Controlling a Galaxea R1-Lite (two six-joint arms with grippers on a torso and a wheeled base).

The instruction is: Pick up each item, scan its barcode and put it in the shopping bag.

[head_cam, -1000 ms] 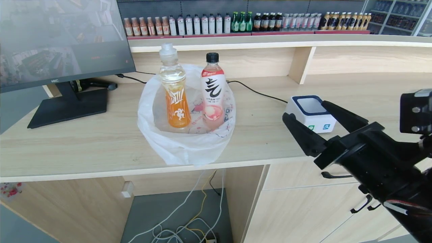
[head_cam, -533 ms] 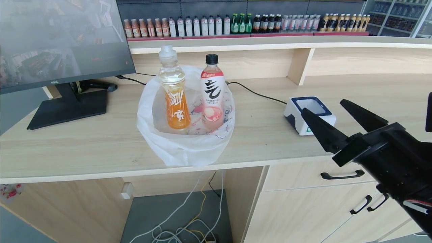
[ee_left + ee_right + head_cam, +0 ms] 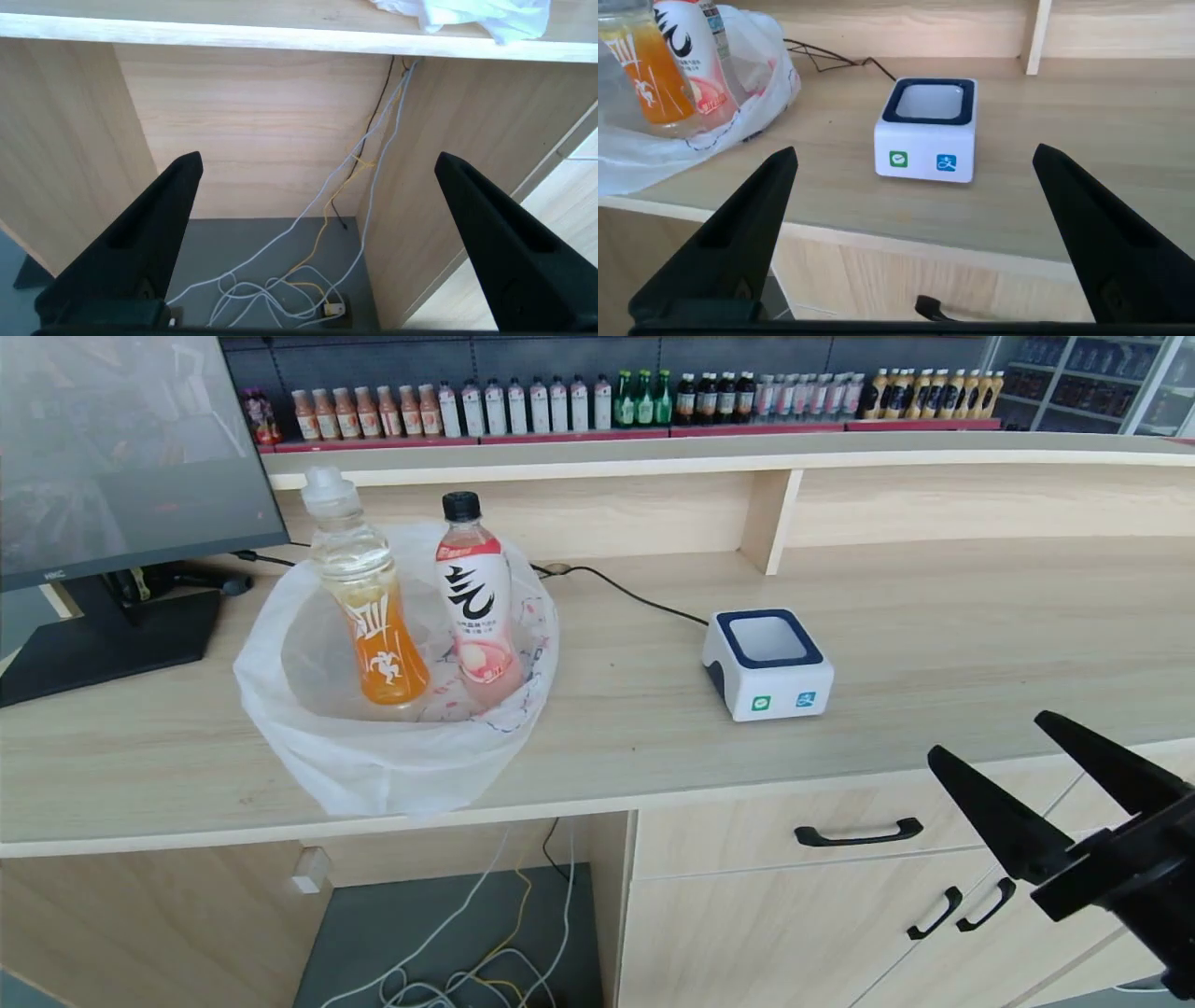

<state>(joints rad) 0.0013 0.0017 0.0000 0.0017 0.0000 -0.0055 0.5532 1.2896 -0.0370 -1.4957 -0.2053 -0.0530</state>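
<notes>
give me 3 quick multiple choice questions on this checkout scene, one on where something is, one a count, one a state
1. Where is the scanner?
A. inside the shopping bag
B. on the counter, to the robot's right of the shopping bag
C. on the upper shelf

2. How many bottles stand in the shopping bag?
A. none
B. one
C. two

3. What state is the right gripper in?
A. open and empty
B. shut on a bottle
C. shut on the scanner

Answers:
1. B: the scanner sits on bare counter, apart from the bag.
2. C: one orange and one pink bottle stand upright in the bag.
3. A: its fingers are spread wide with nothing between them, in front of the counter's edge.
</notes>
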